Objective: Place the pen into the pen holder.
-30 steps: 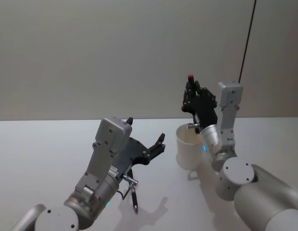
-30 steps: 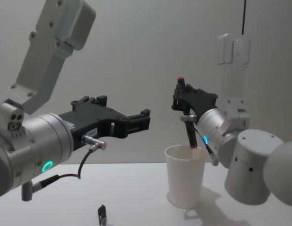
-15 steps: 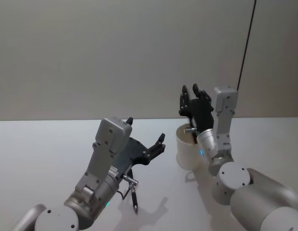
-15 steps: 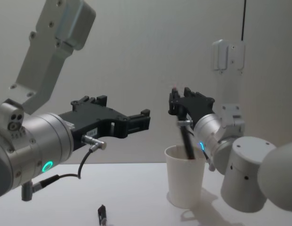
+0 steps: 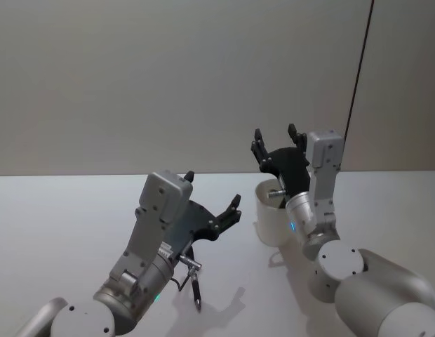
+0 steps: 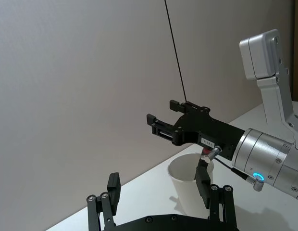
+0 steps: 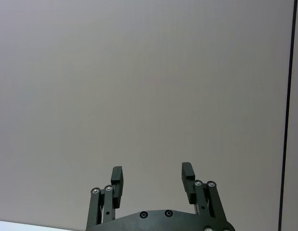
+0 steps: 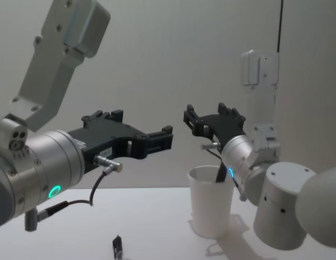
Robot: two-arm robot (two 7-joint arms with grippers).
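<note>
The pen holder, a white paper cup (image 5: 268, 223) (image 8: 211, 208) (image 6: 180, 174), stands upright on the table right of centre. A dark pen (image 8: 219, 173) leans inside it, its red end (image 6: 205, 154) by the rim. My right gripper (image 5: 275, 135) (image 8: 207, 116) (image 7: 152, 179) hovers just above the cup, open, holding nothing. My left gripper (image 5: 214, 191) (image 8: 143, 129) (image 6: 158, 192) is open and idle in the air to the left of the cup.
Another dark pen (image 5: 196, 284) (image 8: 118, 248) lies on the white table (image 5: 63, 217) beneath my left arm. A thin black cable (image 5: 359, 63) hangs down the grey wall behind the right arm.
My right gripper held the red-capped pen upright over the cup, then opened; the pen dropped into the cup and the gripper tilted back above it. The left arm stayed still.
</note>
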